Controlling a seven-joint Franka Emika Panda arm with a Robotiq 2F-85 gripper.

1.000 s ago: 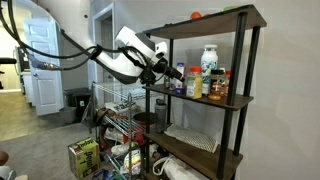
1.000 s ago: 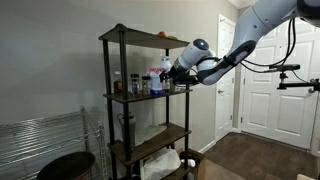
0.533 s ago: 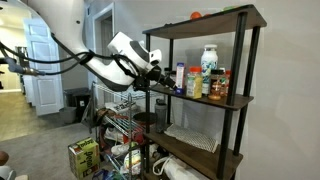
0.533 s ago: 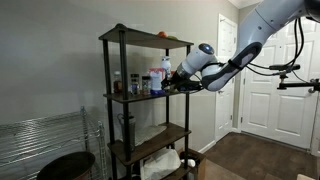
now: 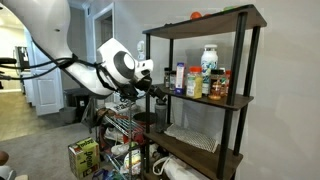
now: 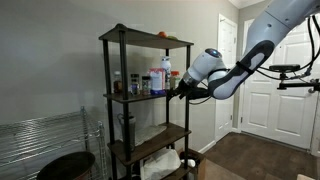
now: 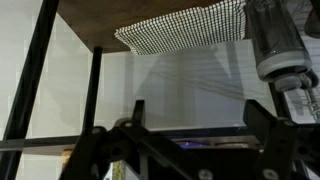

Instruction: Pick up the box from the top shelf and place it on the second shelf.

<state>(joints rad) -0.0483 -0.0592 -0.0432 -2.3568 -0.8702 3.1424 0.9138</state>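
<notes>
The box is a small blue and white carton standing upright at the near end of the second shelf, beside spice jars and a tall white bottle. It also shows in an exterior view. The top shelf holds a small red-orange object and a small green one. My gripper is open and empty. It hangs just outside the shelf frame, level with the second shelf and apart from the box. In the wrist view my gripper's two fingers are spread with nothing between them.
The third board carries a white mesh mat, which also shows in the wrist view. A wire rack with clutter stands below my arm. A yellow-green box sits on the floor. White doors stand behind the arm.
My arm has drawn back from the shelving unit. The gripper has moved away from the box, which stays on the second shelf.
</notes>
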